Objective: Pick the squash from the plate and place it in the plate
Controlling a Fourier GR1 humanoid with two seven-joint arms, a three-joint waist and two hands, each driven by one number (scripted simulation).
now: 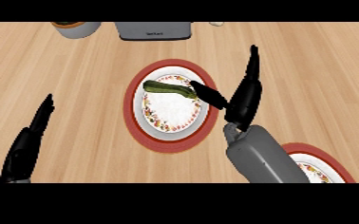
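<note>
Wooden counter (77,90). Center plate (170,140), red rim, white patterned middle. Right hand (243,97) at its 3 o'clock, fingers straight, thumb touching the squash end, nothing grasped. Second plate (335,163) at 5 o'clock, partly behind the forearm. Left hand (26,144) resting at 8 o'clock, released. Grey appliance (154,30) at 12. Squash (169,88) lies on center plate's upper part.

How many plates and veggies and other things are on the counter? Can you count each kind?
Plates: 2, one in the middle and one at the lower right
Squash: 1, dark green, lying on the middle plate
Grey box-shaped appliance at the far edge: 1
Pale pot at the far left: 1
Small pale thing at the far edge, too cut off to identify: 1
Total: 6
</note>
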